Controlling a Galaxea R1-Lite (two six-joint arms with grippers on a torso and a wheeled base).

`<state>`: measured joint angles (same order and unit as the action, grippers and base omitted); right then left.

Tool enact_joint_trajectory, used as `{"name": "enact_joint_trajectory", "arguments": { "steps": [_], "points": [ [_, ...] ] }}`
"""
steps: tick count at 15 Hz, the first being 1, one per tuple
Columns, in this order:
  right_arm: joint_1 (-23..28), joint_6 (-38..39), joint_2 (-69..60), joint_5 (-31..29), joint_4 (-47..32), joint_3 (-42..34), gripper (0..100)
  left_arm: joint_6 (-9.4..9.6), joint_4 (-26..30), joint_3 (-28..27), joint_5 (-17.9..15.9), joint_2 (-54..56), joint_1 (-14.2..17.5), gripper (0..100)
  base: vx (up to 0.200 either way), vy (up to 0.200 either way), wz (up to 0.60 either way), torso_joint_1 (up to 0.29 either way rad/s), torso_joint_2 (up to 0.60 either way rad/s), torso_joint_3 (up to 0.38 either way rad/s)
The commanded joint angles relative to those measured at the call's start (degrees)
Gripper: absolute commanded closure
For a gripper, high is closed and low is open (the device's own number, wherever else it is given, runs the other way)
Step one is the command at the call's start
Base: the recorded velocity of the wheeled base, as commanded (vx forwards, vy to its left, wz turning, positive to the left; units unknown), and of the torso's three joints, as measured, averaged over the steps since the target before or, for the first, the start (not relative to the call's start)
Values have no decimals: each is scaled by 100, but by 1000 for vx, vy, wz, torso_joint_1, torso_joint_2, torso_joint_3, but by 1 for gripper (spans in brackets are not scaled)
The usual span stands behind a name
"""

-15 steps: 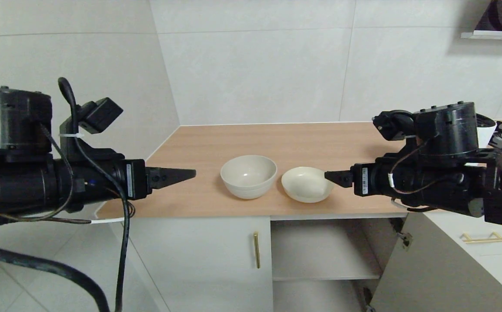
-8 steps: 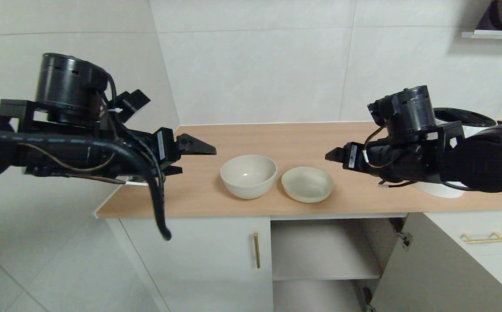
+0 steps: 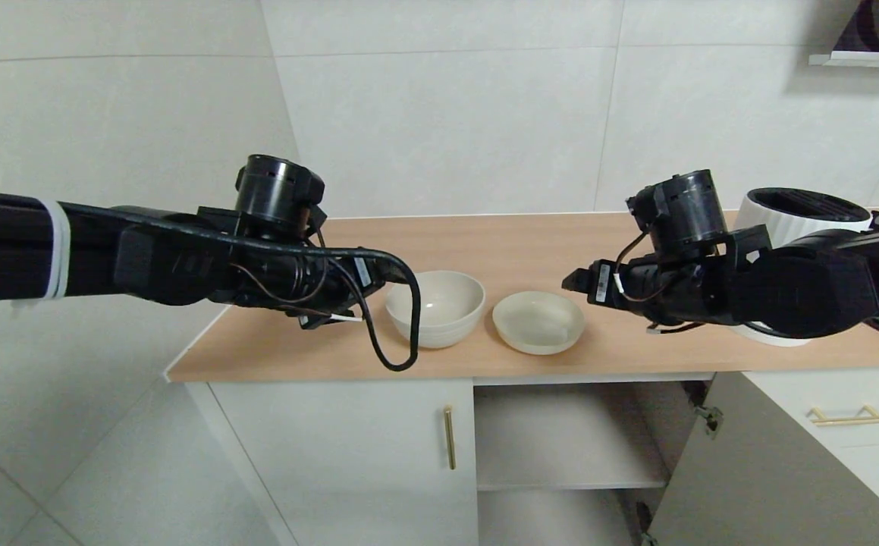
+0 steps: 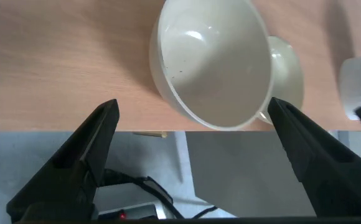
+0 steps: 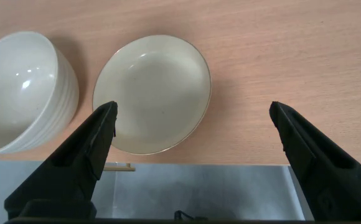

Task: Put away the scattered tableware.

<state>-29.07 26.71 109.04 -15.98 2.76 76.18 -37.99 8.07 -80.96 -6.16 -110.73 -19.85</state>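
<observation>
A deep cream bowl (image 3: 434,307) and a shallow cream dish (image 3: 538,322) stand side by side near the front edge of the wooden counter (image 3: 485,243). My left gripper (image 3: 371,282) hovers just left of the deep bowl, partly hidden by its own cable. In the left wrist view it (image 4: 193,107) is open wide, with the bowl (image 4: 211,62) in front of its fingers. My right gripper (image 3: 572,280) hangs just right of the dish and slightly above it. In the right wrist view it (image 5: 193,117) is open, with the dish (image 5: 152,93) and the bowl (image 5: 25,87) below.
A white ribbed container (image 3: 799,208) stands on the counter at the right, behind my right arm. Under the counter a cabinet is open, showing a bare shelf (image 3: 560,432); its door (image 3: 750,470) swings out to the right. A closed door with a gold handle (image 3: 448,447) is left of it.
Both arms have stretched out over the counter. The left gripper came in and down to the deep bowl's left side. The right gripper moved farther out beside the dish.
</observation>
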Motion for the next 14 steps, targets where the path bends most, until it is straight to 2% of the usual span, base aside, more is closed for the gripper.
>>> {"name": "enact_joint_trajectory", "arguments": {
  "steps": [1, 5, 8, 12, 13, 14],
  "points": [
    [-2, 1, 12, -1, 6, -7, 0, -7, 2, -52, 0, -230, -10, 0, 0, 0, 0, 0, 0, 0],
    [-2, 1, 12, -19, 6, -24, 0, -16, -121, -113, 27, -555, -10, 0, 0, 0, 0, 0, 0, 0],
    [-2, 1, 12, -19, 6, -33, 0, -200, -218, -131, -26, -652, -10, 0, 0, 0, 0, 0, 0, 0],
    [-2, 1, 3, -28, 6, -33, 0, -209, -288, -166, -17, -880, -72, 0, 0, 0, 0, 0, 0, 0],
    [-2, 1, -6, -28, 6, -33, 0, -209, -288, -219, 0, -942, -72, 100, 0, 0, 0, 0, 0, 0],
    [-2, 1, -6, -28, 6, -33, 0, -209, -288, -227, 9, -960, -81, 100, 0, 0, 0, 0, 0, 0]
  ]
}}
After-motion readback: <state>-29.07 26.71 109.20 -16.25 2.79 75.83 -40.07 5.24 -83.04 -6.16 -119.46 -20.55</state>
